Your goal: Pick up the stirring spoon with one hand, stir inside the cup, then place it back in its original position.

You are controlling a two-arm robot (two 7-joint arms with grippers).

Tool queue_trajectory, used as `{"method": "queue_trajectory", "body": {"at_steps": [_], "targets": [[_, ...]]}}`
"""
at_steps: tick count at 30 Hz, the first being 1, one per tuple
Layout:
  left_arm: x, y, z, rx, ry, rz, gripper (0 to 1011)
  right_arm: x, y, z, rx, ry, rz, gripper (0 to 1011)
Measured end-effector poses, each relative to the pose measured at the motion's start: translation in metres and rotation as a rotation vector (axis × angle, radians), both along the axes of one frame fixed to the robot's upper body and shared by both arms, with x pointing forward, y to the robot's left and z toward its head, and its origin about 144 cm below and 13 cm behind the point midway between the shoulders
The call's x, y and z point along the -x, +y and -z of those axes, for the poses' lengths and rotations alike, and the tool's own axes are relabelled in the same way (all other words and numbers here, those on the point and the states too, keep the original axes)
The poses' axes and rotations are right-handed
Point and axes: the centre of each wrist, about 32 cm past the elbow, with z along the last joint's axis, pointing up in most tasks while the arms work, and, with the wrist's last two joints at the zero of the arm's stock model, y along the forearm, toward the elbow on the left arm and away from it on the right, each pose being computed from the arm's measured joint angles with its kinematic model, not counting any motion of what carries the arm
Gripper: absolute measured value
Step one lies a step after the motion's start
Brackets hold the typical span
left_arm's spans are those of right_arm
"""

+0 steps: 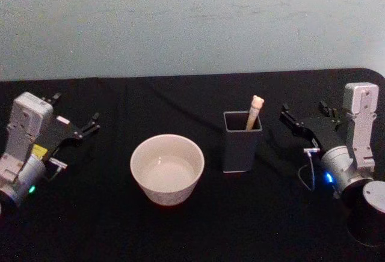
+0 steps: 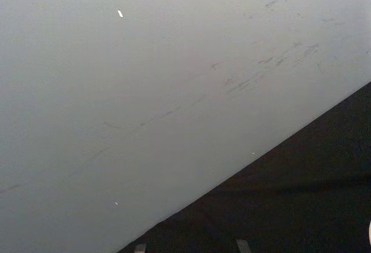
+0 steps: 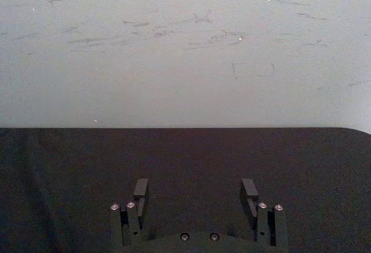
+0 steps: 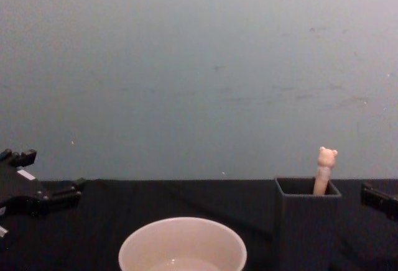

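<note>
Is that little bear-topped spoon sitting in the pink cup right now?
No, the stirring spoon stands in the dark grey holder, beside the cup.

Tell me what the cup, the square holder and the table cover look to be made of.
The cup: likely glazed ceramic or smooth plastic, cream-pink with a soft sheen inside. The holder: matte dark grey, flat straight walls, probably plastic or coated metal. The table cover: black, dull, faintly creased, seemingly cloth.

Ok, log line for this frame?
phase: pre-grasp | stirring spoon: in holder | cup: untouched | left gripper: open, idle | right gripper: open, idle
</note>
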Motion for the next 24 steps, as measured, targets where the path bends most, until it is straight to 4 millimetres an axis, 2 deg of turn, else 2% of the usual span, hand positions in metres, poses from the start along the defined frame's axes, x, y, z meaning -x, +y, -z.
{"method": "queue_trajectory", "body": {"at_steps": [24], "targets": [[0.0000, 0.0000, 0.0000, 0.000, 0.000, 0.000, 1001, 0.0000, 0.0000, -0.0004, 0.001, -0.003, 0.000, 1002]]}}
